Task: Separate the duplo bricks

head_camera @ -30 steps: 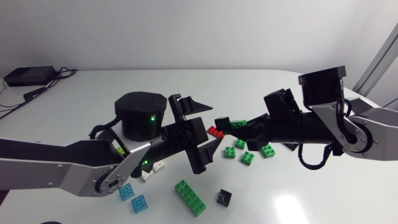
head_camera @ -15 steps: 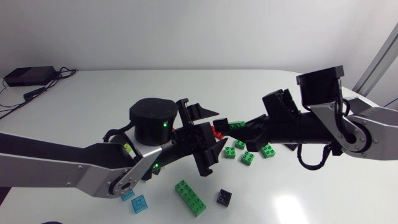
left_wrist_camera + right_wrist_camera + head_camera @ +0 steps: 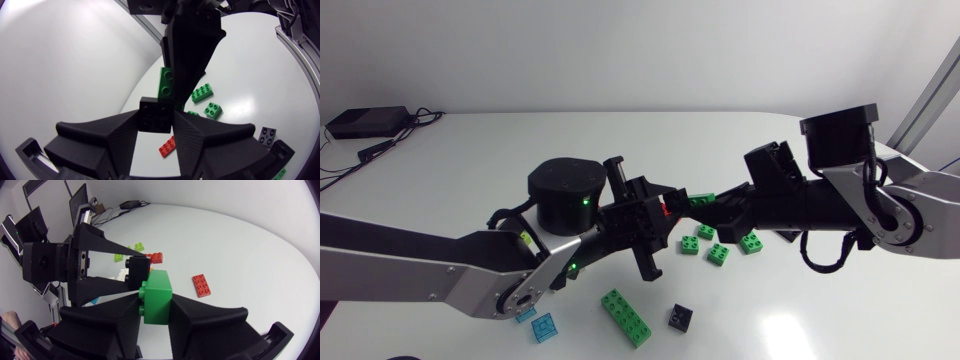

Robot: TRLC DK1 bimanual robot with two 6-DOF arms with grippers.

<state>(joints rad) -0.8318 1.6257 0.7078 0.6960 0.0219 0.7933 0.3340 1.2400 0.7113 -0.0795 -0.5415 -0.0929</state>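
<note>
A black brick (image 3: 677, 197) and a green brick (image 3: 701, 199) are stuck together and held above the table. My left gripper (image 3: 663, 206) is shut on the black brick (image 3: 154, 115), one finger on each side. My right gripper (image 3: 717, 208) is shut on the green brick (image 3: 156, 297), which sticks out ahead of its fingers. In the right wrist view the black brick (image 3: 137, 272) sits on the green brick's far end, between the left gripper's fingers (image 3: 105, 247). In the left wrist view the green brick (image 3: 166, 82) lies just beyond the black one.
Below the grippers lie a red brick (image 3: 667, 211) and several small green bricks (image 3: 718, 254). Nearer the front edge are a long green brick (image 3: 625, 317), a small black brick (image 3: 681, 317) and blue bricks (image 3: 544, 326). Lime bricks (image 3: 139, 246) lie under my left arm.
My left gripper has moved right to the black brick and closed on it from wide open. The right arm has kept still with the green brick.
</note>
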